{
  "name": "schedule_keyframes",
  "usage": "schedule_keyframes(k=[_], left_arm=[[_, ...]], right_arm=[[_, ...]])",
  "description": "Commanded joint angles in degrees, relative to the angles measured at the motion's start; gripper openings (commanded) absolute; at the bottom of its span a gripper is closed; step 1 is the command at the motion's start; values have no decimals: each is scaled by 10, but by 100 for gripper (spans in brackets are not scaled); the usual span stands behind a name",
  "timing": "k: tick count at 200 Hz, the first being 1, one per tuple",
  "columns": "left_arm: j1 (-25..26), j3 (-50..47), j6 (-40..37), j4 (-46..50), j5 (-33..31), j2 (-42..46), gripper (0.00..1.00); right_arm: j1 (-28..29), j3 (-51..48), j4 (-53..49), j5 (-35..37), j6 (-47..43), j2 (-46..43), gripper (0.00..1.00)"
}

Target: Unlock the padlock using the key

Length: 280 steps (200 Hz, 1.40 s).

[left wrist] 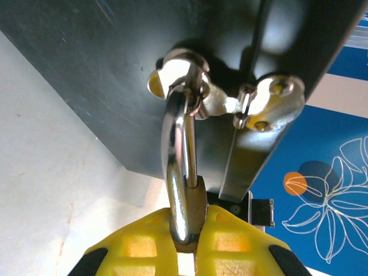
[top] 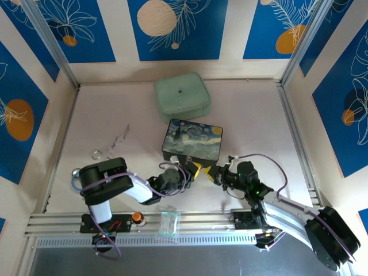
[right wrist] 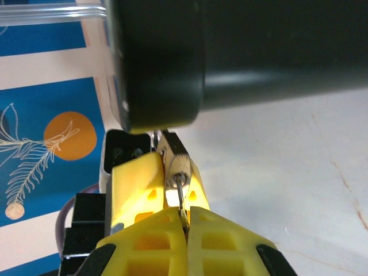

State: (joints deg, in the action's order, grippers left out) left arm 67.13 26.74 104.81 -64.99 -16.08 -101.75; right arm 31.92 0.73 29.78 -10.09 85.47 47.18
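The padlock (right wrist: 175, 163) hung at the front wall of the starry-night painted box (top: 192, 140), near the table's (top: 253, 115) front edge and between the two grippers. In the left wrist view its silvery shackle (left wrist: 176, 167) rose from the yellow fingers (left wrist: 141, 244) and hooked into the round staple of the box's latch (left wrist: 269, 103). The left gripper (left wrist: 187, 244) was clamped on the padlock's body, its jaws pressed against both sides. The right gripper (right wrist: 185, 227) was closed tight on the key (right wrist: 181, 194), whose thin grey blade pointed up from between the fingertips and met the underside of the brass body at the keyhole. How deep the blade sat could not be told. A pale green case (top: 181, 96) lay behind the box.
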Motion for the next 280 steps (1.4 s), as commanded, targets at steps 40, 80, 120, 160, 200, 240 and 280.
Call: schedule_keyframes(k=[40, 80, 120, 160, 200, 240, 280], left_arm=[[13, 29, 13, -121, 37, -21, 0], [16, 29, 25, -157, 25, -45, 0], [16, 33, 27, -157, 26, -53, 0], [16, 28, 32, -157, 19, -54, 0], [16, 25, 34, -157, 14, -53, 0], [16, 27, 36, -157, 15, -53, 0], [16, 30, 36, -157, 17, -48, 0]], right_arm=[[-39, 8, -14, -46, -18, -19, 0], [-34, 2, 19, -55, -13, 3, 0], [-32, 1, 33, -75, -20, 8, 0], [-34, -5, 29, -83, -22, -2, 0], [-41, -9, 6, -93, -25, -24, 0], [-67, -12, -39, -122, -40, -47, 0], [-82, -3, -28, -156, -58, -23, 0]])
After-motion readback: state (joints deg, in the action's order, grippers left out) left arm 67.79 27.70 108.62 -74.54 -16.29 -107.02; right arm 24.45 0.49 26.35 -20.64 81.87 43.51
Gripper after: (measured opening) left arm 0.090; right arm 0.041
